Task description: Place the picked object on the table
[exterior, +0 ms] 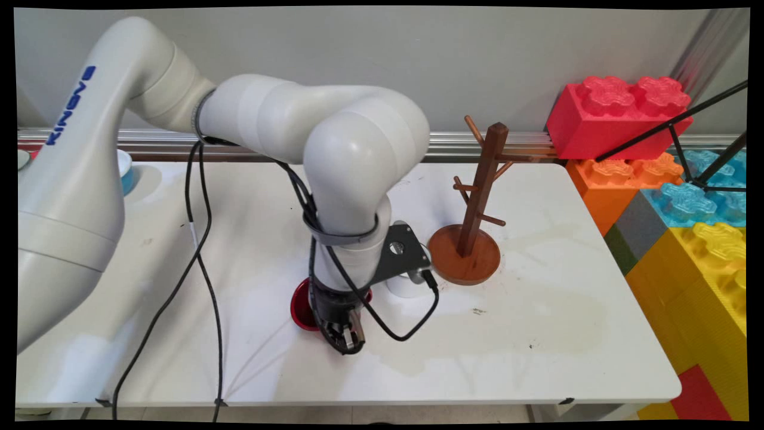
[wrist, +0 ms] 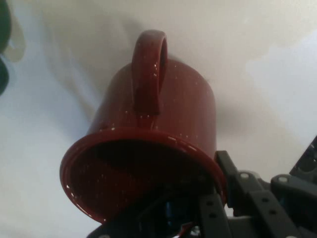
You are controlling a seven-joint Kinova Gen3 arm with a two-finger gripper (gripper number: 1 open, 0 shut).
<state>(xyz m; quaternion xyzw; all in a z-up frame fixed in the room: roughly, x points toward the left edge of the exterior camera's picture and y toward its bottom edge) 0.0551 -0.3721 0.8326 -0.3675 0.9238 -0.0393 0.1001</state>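
Pincer (exterior: pixel 345 339) clamped on red mug (wrist: pixel 148 148) rim at 4 o'clock, handle at 12; glazed ceramic looks heavy, slippery, breakable; wooden mug tree (exterior: pixel 471 233) near on worktop (exterior: pixel 537 334).

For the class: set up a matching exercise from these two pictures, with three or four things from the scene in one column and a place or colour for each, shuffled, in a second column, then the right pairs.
Things
1. red mug
2. wooden mug tree
3. white cup
4. red toy brick

Descriptions
A. stacked on an orange brick beyond the table's right end
B. at the gripper, handle facing the hand camera
C. stands upright on a round base, pegs bare
D. partly hidden behind the arm's black plate

Pairs: 1-B, 2-C, 3-D, 4-A
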